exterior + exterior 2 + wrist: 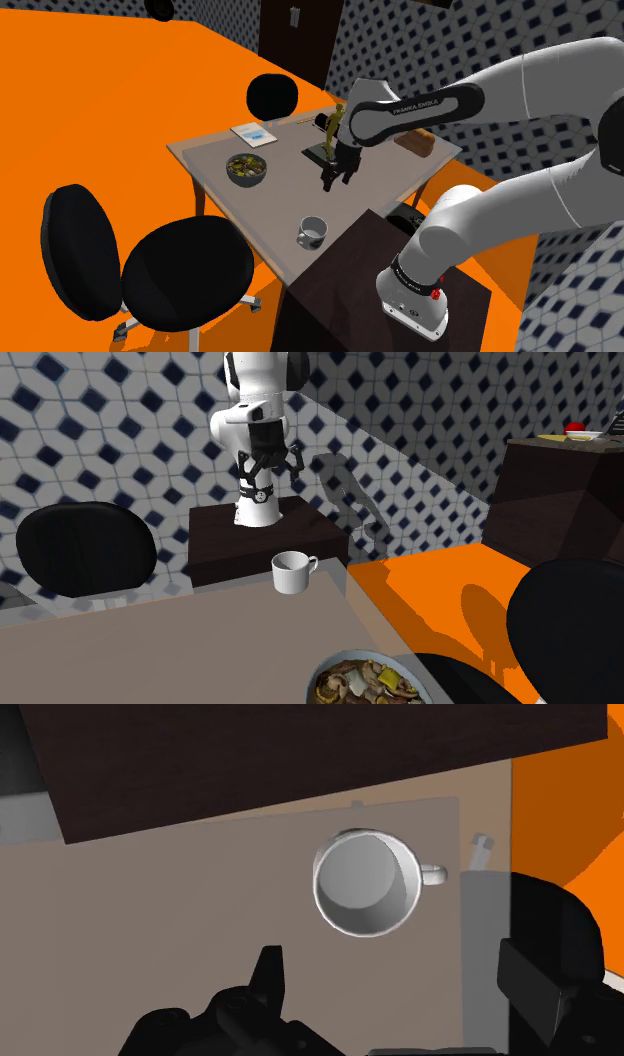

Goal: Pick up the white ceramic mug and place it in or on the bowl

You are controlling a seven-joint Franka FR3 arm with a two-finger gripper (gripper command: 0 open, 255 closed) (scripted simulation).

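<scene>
A white mug [313,232] stands upright and empty near the table's front corner, close to the dark stand; it also shows as the mug [291,572] and the mug [367,884], handle pointing away from the stand's side. A bowl [247,168] full of mixed food sits further along the table, seen too as the bowl [368,680]. My black gripper [335,180] hangs open well above the mug. Seen from the wrist, the gripper [400,979] has its fingers [270,974] wide apart, with the mug ahead of them and nothing held.
The grey table [370,190] also carries a booklet [253,133], a small figurine [338,122] and a brown block [413,143]. One black office chair stands by the near side, another [272,95] beyond. The dark stand [360,270] abuts the table.
</scene>
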